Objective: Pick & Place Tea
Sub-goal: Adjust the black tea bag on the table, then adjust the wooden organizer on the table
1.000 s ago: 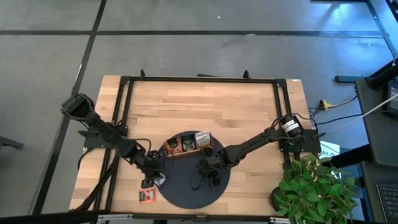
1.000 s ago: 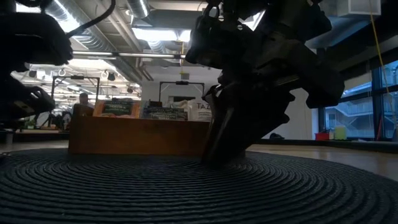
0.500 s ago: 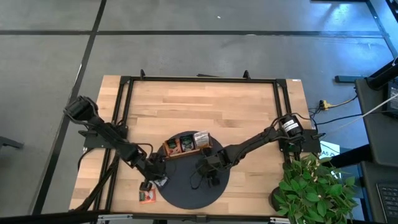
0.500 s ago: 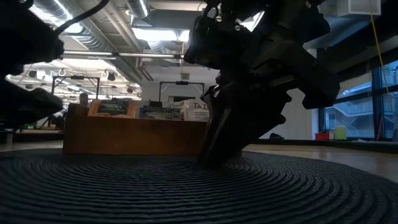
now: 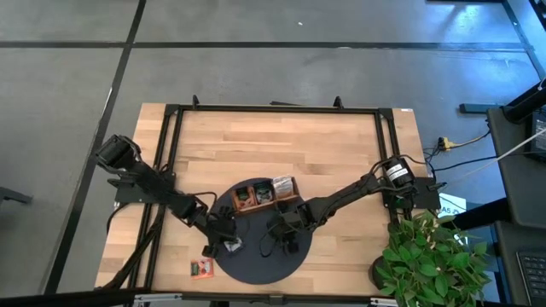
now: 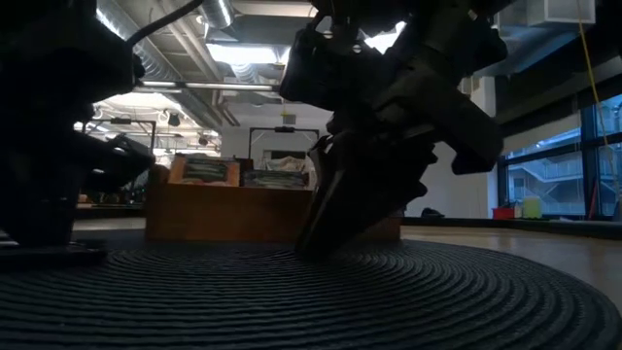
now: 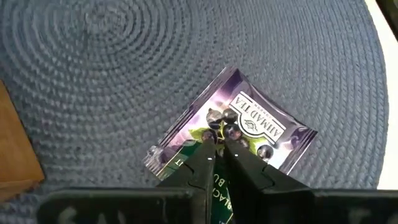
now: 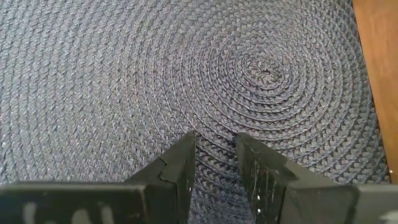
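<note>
**While Pressed on a Sachet, Swung Inward Over the Mat**

While pressing nearly shut fingertips on top of a purple sachet (image 7: pixel 239 121), now flat over the round woven mat (image 7: pixel 93 74) instead of at its left rim as a second ago. Shown nearly closed on top of that packet in the wrist view of the left pincer (image 7: pixel 217 149), fingertips close together with a narrow gap showing. Seen with the sachet flat, its far corners low over the weave or resting on it; cannot tell which.

Noted too in the overhead view: a slight shift of the wooden tray (image 5: pixel 266 192) toward the far right across the mat's back edge, its three compartments already showing packets. Unclear what nudged it.

Parked meanwhile on the mat's middle, nearer the front than the tray, with the right pincer (image 8: pixel 216 146) parted and empty, tips low on the weave, much as half a second earlier.

Left behind on the bare counter (image 5: pixel 281 145), just off the mat's front-left edge: an orange-red sachet (image 5: pixel 201 269).

Judged as mid-move: sachet shifted inward over the mat, not yet in the tray. Likely next, a lift toward the tray and a release into one compartment, with the new tray position to be allowed for. At least one more packet yet to be fetched.
</note>
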Robot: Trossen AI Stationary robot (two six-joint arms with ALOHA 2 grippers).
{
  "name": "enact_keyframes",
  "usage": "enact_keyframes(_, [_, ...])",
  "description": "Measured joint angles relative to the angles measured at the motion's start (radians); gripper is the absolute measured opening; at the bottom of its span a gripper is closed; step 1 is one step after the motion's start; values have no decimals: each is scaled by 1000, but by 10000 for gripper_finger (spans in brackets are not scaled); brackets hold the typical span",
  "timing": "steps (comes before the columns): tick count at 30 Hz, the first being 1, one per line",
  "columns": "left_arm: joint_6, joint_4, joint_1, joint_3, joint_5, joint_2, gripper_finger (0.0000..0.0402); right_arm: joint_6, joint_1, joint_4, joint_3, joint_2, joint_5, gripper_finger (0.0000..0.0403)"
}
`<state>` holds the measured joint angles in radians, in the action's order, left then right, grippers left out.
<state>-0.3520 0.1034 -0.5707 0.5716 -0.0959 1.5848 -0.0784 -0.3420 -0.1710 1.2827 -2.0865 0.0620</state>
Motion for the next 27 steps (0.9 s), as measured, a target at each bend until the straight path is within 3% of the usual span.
enact_keyframes(5, [33, 42, 8, -2, 34, 2, 33, -19, 0, 31, -1, -1, 0, 122])
enact_keyframes(10, [12, -45, -10, 42, 99, -9, 33, 5, 1, 162, -3, -4, 64, 122])
enact_keyframes(17, [23, -178, -53, 139, 26, -31, 33, 220, 7, 322, -1, -2, 186, 122])
enact_keyframes(27, [-37, -387, -84, 223, 20, -32, 33, 250, 64, 324, 0, -4, 196, 122])
